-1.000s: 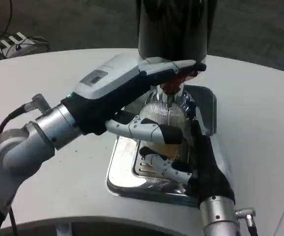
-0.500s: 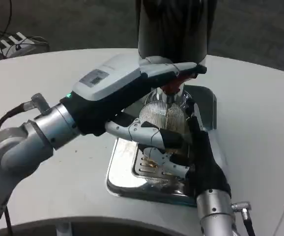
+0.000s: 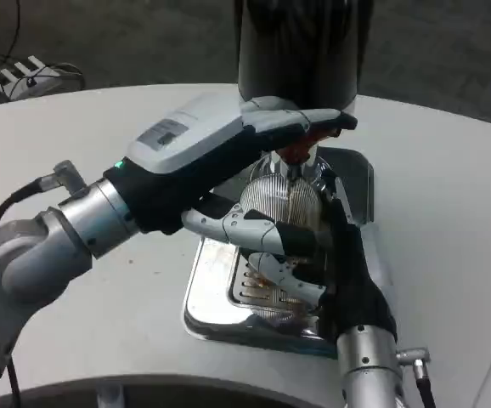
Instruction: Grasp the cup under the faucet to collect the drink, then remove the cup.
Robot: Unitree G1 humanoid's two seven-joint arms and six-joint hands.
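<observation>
Presently: both hands at the ribbed clear cup [image 3: 281, 202], which stands on the shiny steel drip tray [image 3: 207, 293] under the red-tipped faucet [image 3: 296, 151] of the tall black dispenser [image 3: 301, 47].

Cup is transparent, vertically ribbed, rounded; its lower part is hidden by fingers, so any liquid level cannot be read. Left hand [image 3: 228, 161] lies across the cup from the left, thumb passing before its near side, upper fingers reaching up beside the faucet. Right hand [image 3: 343, 272] comes up from the near edge of the round white table [image 3: 449, 212], its fingers against the cup's right and lower side; whether it truly clamps the cup cannot be told. Tray sits mid-table, just before the dispenser.
</observation>
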